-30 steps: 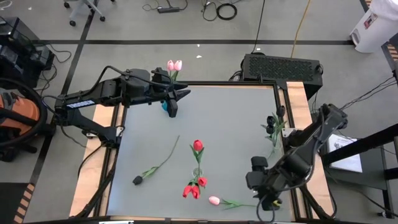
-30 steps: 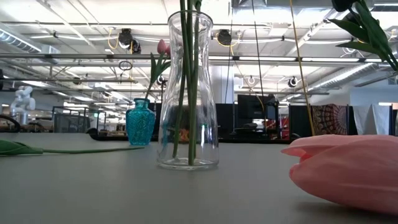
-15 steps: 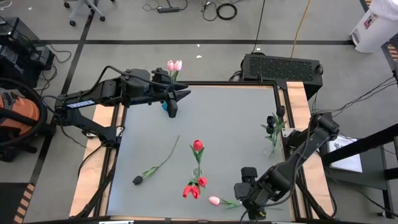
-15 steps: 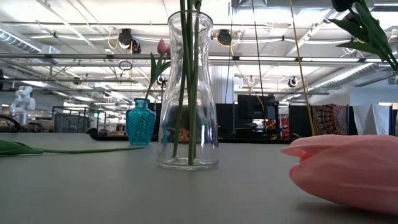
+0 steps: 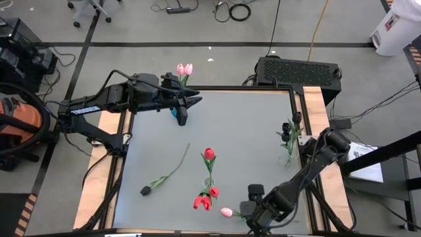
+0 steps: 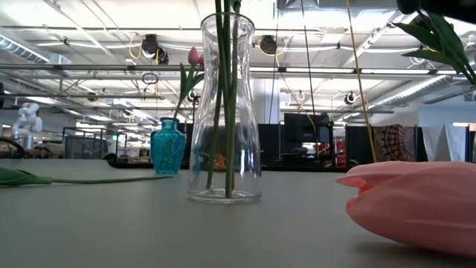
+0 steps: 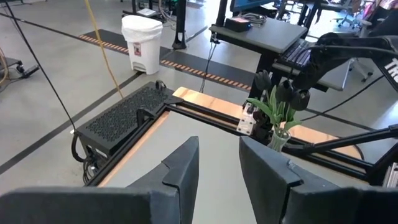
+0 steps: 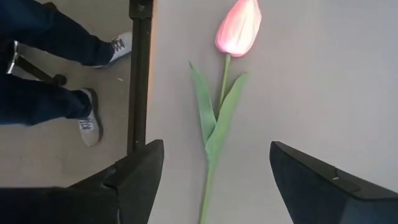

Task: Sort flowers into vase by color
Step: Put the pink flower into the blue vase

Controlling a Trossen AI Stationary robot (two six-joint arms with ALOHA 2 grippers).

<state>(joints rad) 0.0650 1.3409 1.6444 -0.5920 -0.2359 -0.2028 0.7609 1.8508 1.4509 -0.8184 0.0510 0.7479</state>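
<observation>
A pink tulip [image 8: 239, 25] lies flat near the table's near edge, its stem [image 8: 214, 140] running between the open fingers of my right gripper [image 8: 216, 155], which hovers over it without touching [image 5: 251, 218]. A clear vase [image 6: 225, 112] at mid-table holds red tulips [image 5: 209, 154]. A teal vase [image 5: 175, 112] at the far left holds pink tulips [image 5: 184, 69]; my left gripper [image 5: 191, 105] waits open beside it. A black tulip [image 5: 146, 190] lies on the table's left part. More black tulips [image 7: 280, 99] stand in a vase at the right edge.
A person's legs and shoes [image 8: 87, 118] show beyond the table's near edge rail [image 8: 138, 74]. The lying pink head [image 6: 416, 201] fills the low view's right side. Bare grey table top [image 5: 250, 125] lies between the vases.
My right gripper has moved toward the table's left and near edge, coming over the stem of the lying pink tulip. The flowers and vases have stayed where they were.
</observation>
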